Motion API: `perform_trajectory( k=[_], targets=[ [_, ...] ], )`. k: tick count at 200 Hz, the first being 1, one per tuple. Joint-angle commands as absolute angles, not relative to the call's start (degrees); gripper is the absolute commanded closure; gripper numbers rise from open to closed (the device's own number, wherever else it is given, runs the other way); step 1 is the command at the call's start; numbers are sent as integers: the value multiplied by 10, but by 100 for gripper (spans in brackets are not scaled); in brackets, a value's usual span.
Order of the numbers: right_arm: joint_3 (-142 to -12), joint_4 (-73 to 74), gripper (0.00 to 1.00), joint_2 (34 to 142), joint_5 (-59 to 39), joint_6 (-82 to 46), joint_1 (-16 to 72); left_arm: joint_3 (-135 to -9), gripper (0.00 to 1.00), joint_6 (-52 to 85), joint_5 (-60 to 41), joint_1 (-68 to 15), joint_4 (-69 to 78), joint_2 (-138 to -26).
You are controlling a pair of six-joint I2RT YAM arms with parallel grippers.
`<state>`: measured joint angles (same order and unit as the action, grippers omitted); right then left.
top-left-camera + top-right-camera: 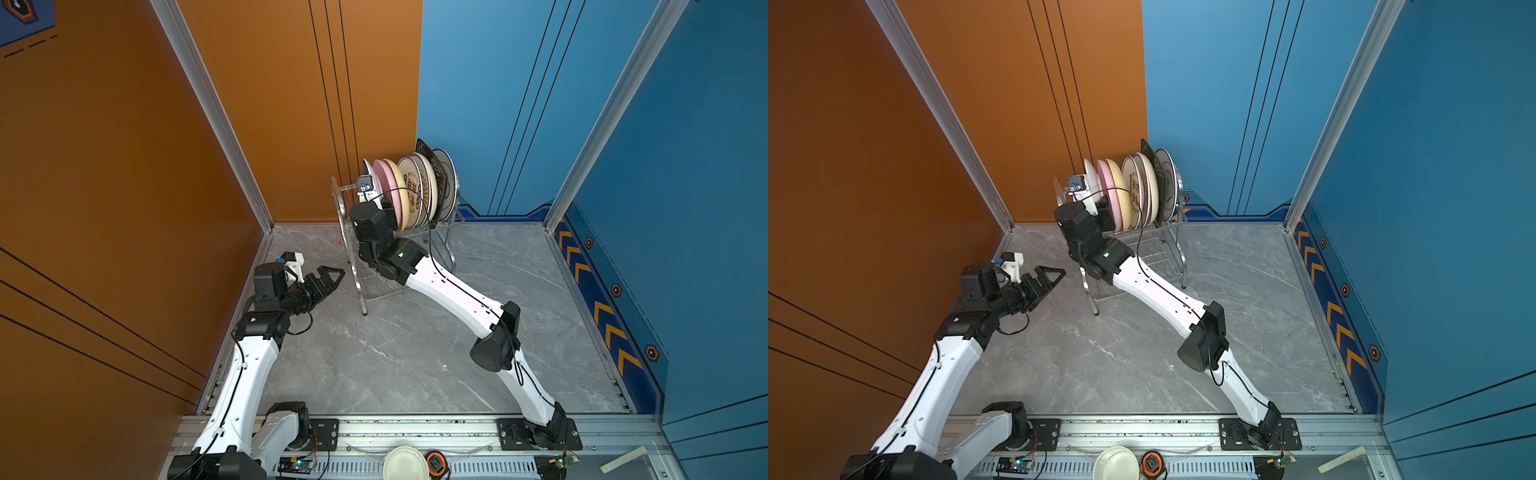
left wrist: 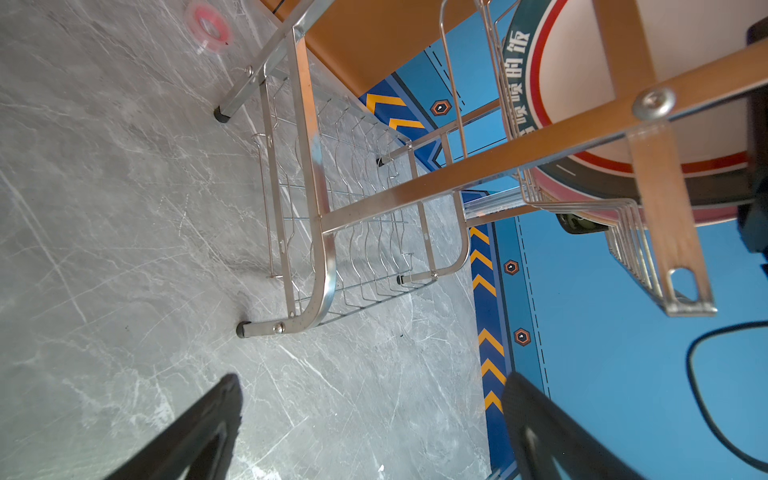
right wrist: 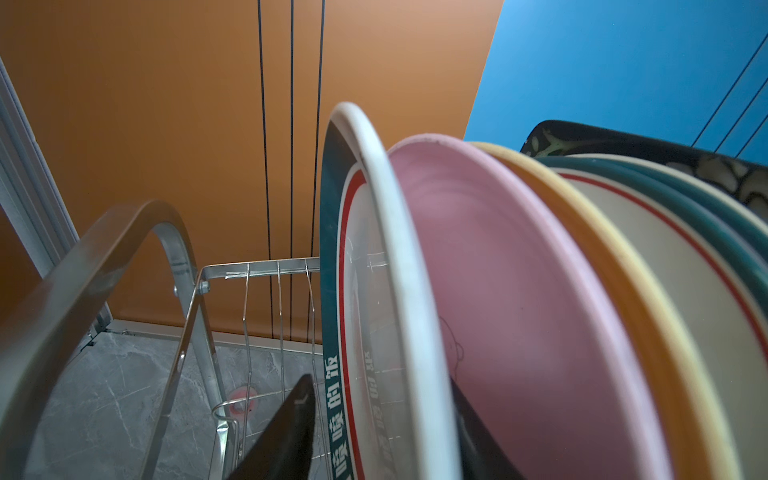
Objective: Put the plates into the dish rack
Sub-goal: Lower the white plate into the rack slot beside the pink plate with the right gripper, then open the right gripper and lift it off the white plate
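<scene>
- Right gripper [image 3: 380, 380] has one black finger on each side of the teal-rimmed plate [image 3: 330, 291]. I cannot tell if the fingers squeeze it or only sit beside it.
- Left gripper [image 1: 332, 276] is spread wide with nothing in it. It hangs well above the table, left of the rack.
- That teal-rimmed plate is round and white, with a teal band, a thin red line and white letters. It stands on its edge at the left end of the row.
- Next to it comes the smooth pink plate [image 3: 498, 311], then the pale yellow plate [image 1: 1121, 195].
- Farther along is the black square plate [image 3: 602, 139] with pale flowers. Its corner pokes up above the round ones.
- All the plates stand on edge, packed close, on the top shelf of the dish rack [image 2: 313, 166].
- In both top views I can count seven plates. They are too tight to be sure of more.
- The dish rack is shiny steel, with thin bent wires and flat curved side bands. It has two shelves and four black feet.
- It stands at the back of the grey, marble-look table [image 1: 395, 353], near where the orange wall meets the blue wall.
- One small see-through ring with pink inside [image 2: 208, 27] lies on the table by the rack.
- One plain white round dish [image 1: 405, 463] sits at the front rail.
</scene>
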<state>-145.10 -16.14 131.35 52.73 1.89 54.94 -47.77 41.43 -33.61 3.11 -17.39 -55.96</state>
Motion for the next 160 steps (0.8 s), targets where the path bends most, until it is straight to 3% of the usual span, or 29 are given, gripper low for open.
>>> perform_trajectory(
  k=[1,64,160],
  targets=[
    [-1436,-173,50,1258,542,21,556,-478,2,412,-335,37,-175,-547],
    [-1378,-190,42,1197,540,0,575,-481,2,414,-328,39,-178,-540],
    [-1244,-293,33,1037,448,-128,585,-505,2,389,-301,45,-207,-540]
  ],
)
